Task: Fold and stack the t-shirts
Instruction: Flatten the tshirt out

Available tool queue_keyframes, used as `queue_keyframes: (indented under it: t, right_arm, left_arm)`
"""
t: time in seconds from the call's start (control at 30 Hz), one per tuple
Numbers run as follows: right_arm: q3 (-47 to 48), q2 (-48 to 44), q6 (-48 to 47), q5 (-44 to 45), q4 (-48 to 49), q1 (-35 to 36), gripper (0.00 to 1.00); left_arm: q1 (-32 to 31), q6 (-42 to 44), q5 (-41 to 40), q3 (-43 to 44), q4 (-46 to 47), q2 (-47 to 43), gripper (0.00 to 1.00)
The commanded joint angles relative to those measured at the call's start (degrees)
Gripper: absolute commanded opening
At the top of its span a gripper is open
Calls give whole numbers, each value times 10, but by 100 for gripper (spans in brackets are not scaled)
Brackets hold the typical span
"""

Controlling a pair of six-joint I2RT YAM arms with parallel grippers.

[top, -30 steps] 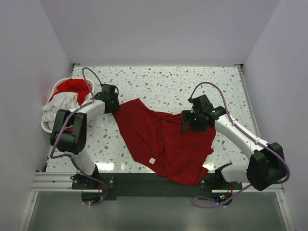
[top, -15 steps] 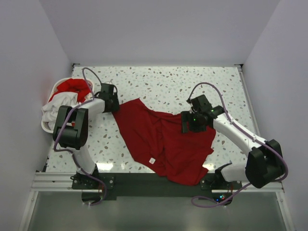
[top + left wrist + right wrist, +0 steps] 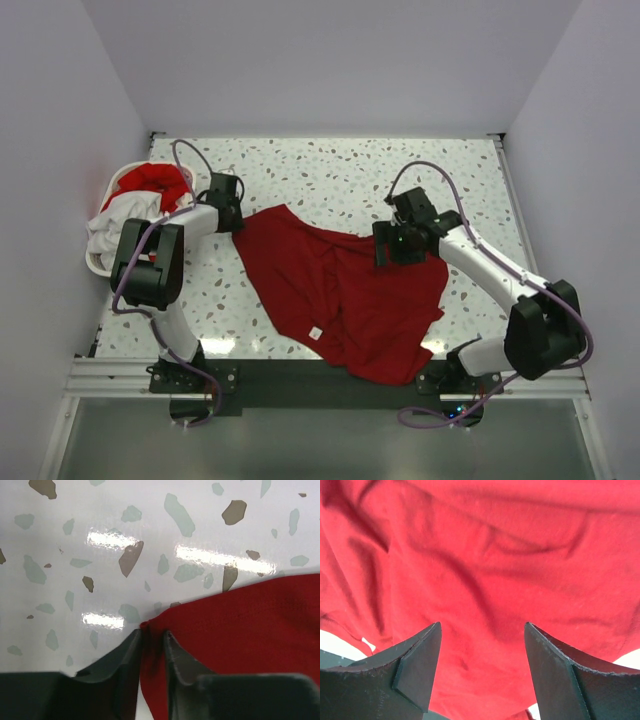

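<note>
Two grips differ: left gripper pinches the shirt corner between narrow jaws, likely to pull it flat; right gripper hangs wide, cloth beneath, unheld.

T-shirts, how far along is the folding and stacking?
Barely started. Done: one red t-shirt lies spread but rumpled on the table, no fold made. In hand: the left gripper pinches its left corner while the right gripper hangs open over its right side. Left: folding it, plus the white t-shirt and a second red t-shirt heaped in the basket.
</note>
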Motion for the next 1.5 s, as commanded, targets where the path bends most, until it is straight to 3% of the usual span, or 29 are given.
queue_keyframes:
  t: [0.0, 0.17, 0.5, 0.73, 1.03, 1.47]
  right_arm:
    - [49, 15, -21, 36, 11, -9, 70]
    - [113, 75, -31, 86, 13, -50, 70]
    - [219, 216, -1, 100, 59, -166, 62]
    - [269, 296, -62, 80, 66, -223, 56]
    - [302, 355, -216, 49, 30, -231, 58]
    - [292, 399, -290, 1, 46, -232, 59]
  left_arm:
    - [-5, 10, 6, 1, -13, 17, 21]
    - [-15, 24, -30, 6, -19, 4, 0]
    - [-36, 51, -84, 13, -23, -31, 0]
    - [-39, 50, -76, 22, -24, -27, 0]
    - [-40, 53, -74, 24, -22, -30, 0]
    - [-41, 54, -74, 30, -22, -30, 0]
